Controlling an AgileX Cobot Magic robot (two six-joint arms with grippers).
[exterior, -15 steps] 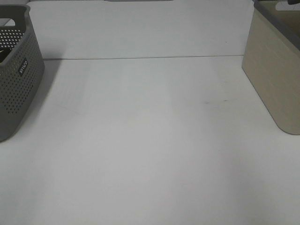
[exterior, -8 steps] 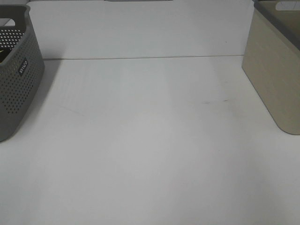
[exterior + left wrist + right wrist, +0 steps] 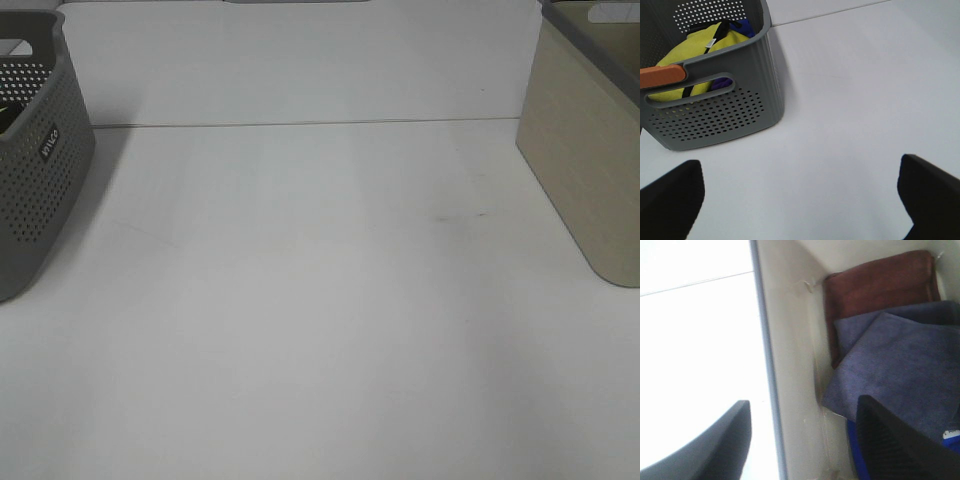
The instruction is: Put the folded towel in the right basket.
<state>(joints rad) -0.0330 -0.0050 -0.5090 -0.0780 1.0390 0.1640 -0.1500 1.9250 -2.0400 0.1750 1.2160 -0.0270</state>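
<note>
The right basket [image 3: 585, 150] is beige and stands at the table's right edge. The right wrist view looks down into it [image 3: 790, 340]. A folded blue-grey towel [image 3: 900, 355] lies inside on a brown towel [image 3: 875, 285]. My right gripper [image 3: 802, 445] is open and empty above the basket's wall, apart from the towels. My left gripper [image 3: 800, 200] is open and empty over the table, near the grey left basket [image 3: 715, 115]. Neither gripper shows in the exterior view.
The grey perforated basket [image 3: 35, 170] stands at the table's left edge and holds a yellow cloth item [image 3: 695, 55] with dark straps. A bright blue item [image 3: 860, 455] lies low in the right basket. The white table [image 3: 320, 300] lies between the baskets.
A dark shape over the right basket's far rim in the exterior view one second ago is gone; a white patch shows there now. Nothing else has moved.
</note>
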